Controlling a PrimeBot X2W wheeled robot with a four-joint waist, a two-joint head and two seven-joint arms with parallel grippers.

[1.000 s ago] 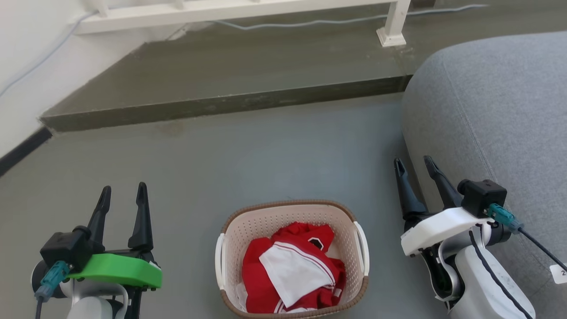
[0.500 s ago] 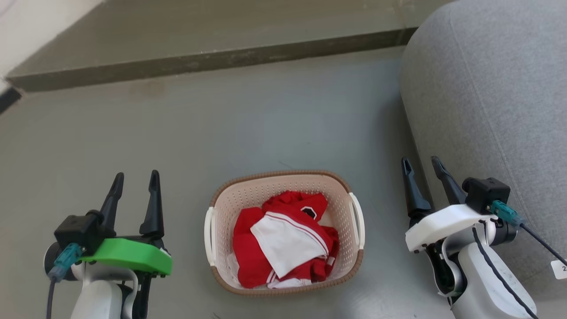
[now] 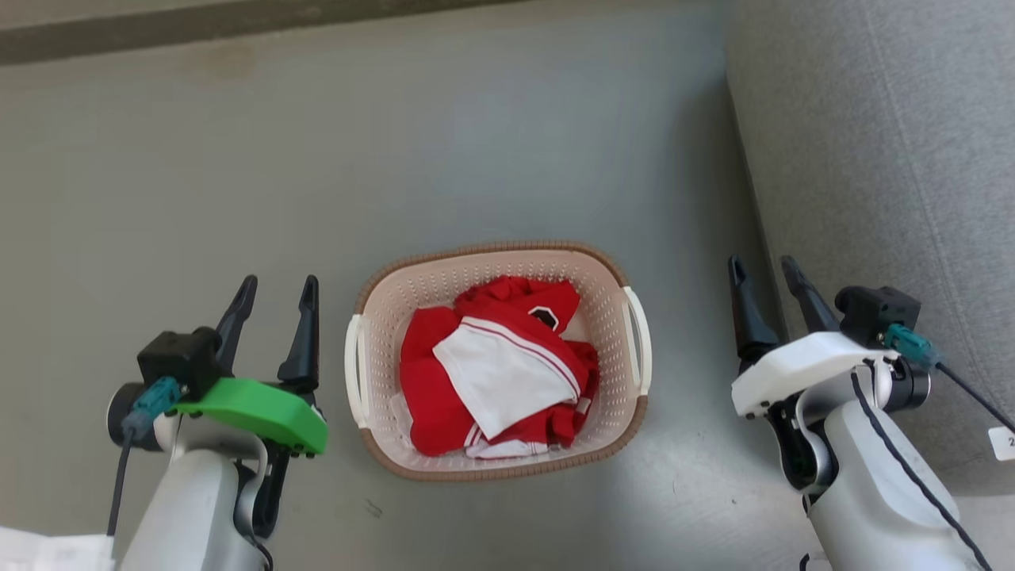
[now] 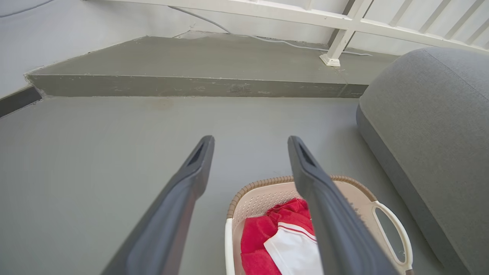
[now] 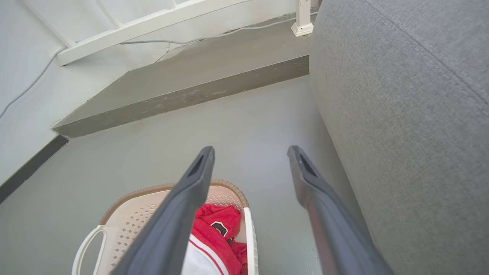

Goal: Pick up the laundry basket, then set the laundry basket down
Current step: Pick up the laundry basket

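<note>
Laundry basket [image 3: 444, 285] not yet lifted, seated on floor [image 3: 476, 119]. Flanked by left gripper [image 3: 280, 284] at 9 o'clock and right gripper [image 3: 761, 263] at 3 o'clock, both spread, nothing grasped. Pick-up and set-down both left undone.

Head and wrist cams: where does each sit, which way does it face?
Head view: on the head, facing down at the floor; left gripper and right gripper flank the laundry basket.
Left wrist view: on the left wrist, facing the step; its fingers show.
Right wrist view: on the right wrist, facing along the sofa; its fingers show.
Shared: laundry basket, clothes.
</note>
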